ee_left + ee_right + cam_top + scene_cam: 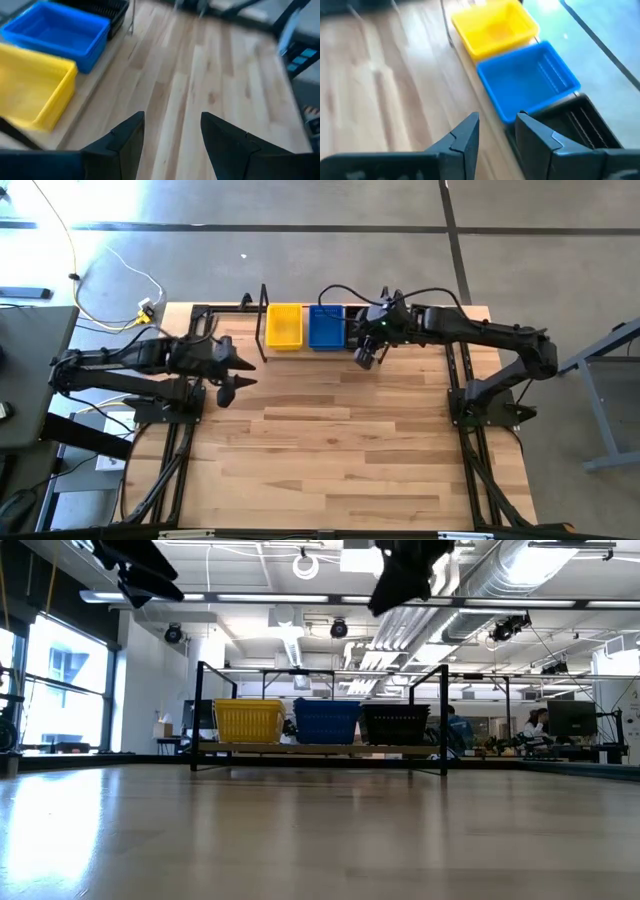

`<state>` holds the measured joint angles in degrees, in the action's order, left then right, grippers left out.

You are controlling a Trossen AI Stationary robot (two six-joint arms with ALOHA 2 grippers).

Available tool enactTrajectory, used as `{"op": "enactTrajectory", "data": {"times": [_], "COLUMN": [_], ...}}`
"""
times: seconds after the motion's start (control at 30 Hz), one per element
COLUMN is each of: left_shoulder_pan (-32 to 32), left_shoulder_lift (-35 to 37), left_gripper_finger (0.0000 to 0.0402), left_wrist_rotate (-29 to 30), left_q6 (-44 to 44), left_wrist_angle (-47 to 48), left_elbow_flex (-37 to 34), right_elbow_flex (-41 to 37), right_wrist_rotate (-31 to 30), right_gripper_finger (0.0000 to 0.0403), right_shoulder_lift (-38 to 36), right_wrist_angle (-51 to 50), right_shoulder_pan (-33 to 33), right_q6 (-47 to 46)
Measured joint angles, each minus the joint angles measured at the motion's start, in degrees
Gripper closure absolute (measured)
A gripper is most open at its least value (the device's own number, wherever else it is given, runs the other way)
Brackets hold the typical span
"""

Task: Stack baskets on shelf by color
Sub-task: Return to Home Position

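Note:
Three baskets stand side by side with their bottoms on the low black rod shelf [300, 748] at the table's far edge: a yellow basket [249, 721], a blue basket [327, 721] and a black basket [395, 724]. My right gripper [497, 132] hangs open in the air just near of the black basket [580, 125], with nothing between its fingers. In the high view it [366, 360] covers part of that basket. My left gripper [172, 130] is open too. It is raised over the table's left part [248, 373], left of the yellow basket [284, 327].
The shelf's upright loop end [263, 330] stands just left of the yellow basket. The bare wooden tabletop [340, 450] stretches from the shelf to the near edge. Black frame rails [170, 470] run along both sides of the table.

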<state>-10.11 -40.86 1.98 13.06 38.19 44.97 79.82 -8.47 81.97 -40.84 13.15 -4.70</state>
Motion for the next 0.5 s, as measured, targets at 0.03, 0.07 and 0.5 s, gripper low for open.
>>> {"op": "enactTrajectory", "data": {"times": [0.03,0.07,0.5], "left_shoulder_pan": [0.45,0.94,6.36], "left_shoulder_lift": [1.67,3.35,23.03], "left_gripper_finger": [0.0218,0.0218,0.0218], "left_wrist_rotate": [0.00,0.02,0.17], "left_q6": [0.45,1.12,4.80], "left_wrist_angle": [-2.40,-4.97,-28.72], "left_elbow_flex": [-2.00,-4.01,-27.35], "right_elbow_flex": [0.79,1.68,12.44], "right_wrist_rotate": [0.06,0.10,0.54], "right_gripper_finger": [0.0290,0.0290,0.0290], "right_shoulder_lift": [0.00,0.00,0.00], "right_wrist_angle": [0.53,1.17,0.62], "right_shoulder_pan": [-0.55,-1.14,-6.85], "right_q6": [-1.19,-2.49,-8.70]}}
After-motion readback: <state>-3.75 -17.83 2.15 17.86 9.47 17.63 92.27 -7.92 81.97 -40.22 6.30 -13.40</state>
